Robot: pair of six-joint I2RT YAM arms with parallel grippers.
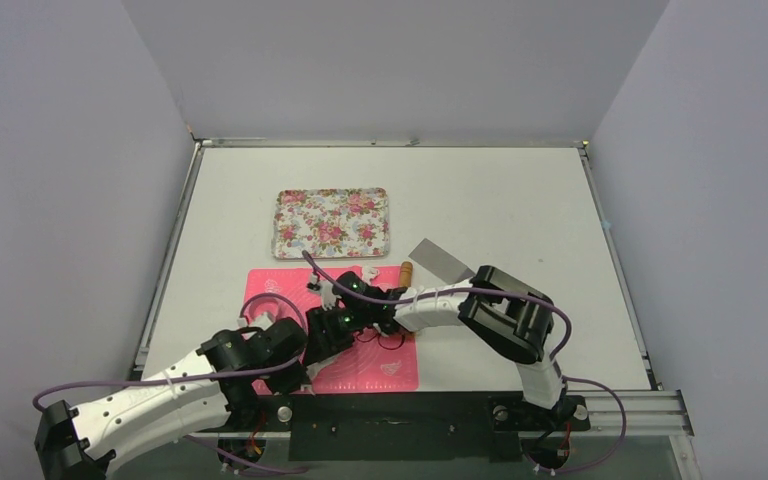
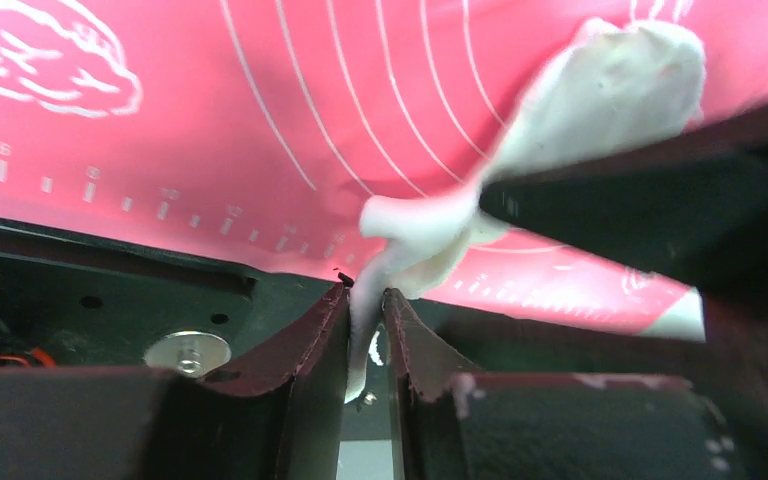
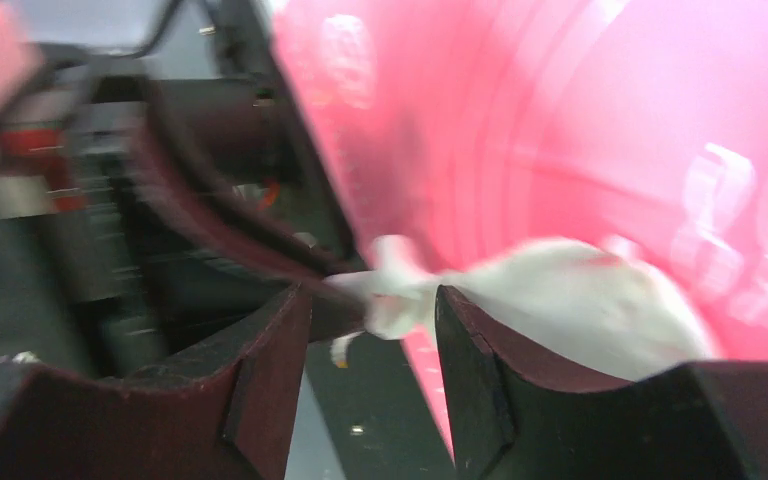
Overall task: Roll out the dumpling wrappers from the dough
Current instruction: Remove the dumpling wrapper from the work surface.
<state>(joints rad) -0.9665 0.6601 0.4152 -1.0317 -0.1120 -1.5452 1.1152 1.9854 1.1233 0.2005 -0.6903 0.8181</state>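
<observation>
Two arms are meeting over the near half of the pink mat (image 1: 400,365), handling one ragged piece of white dough (image 2: 600,95) between them. The left arm (image 1: 150,395) is reaching in from the mat's near-left corner. The left jaws are clamping together on the dough's thin tail, just off the mat's near edge. The right arm (image 1: 505,320) is bending in from the mat's right side. The right jaws are standing apart, straddling that same tail without visibly pressing it. The fatter lump is lying on or just above the mat; I cannot tell which.

By my judgement the dough is being gathered or stretched, not yet rolled, as nothing flat and round is showing. The next move is probably calling for the lump to go down flat on the mat and come free cleanly, since it is looking sticky.

Plain grey walls (image 1: 60,150) are closing in on three sides. The white table (image 1: 520,200) is carrying the mat. A floral tray (image 1: 332,222) is lying just beyond the mat, and a metal scraper (image 1: 442,262) is lying beyond the mat's far-right corner.
</observation>
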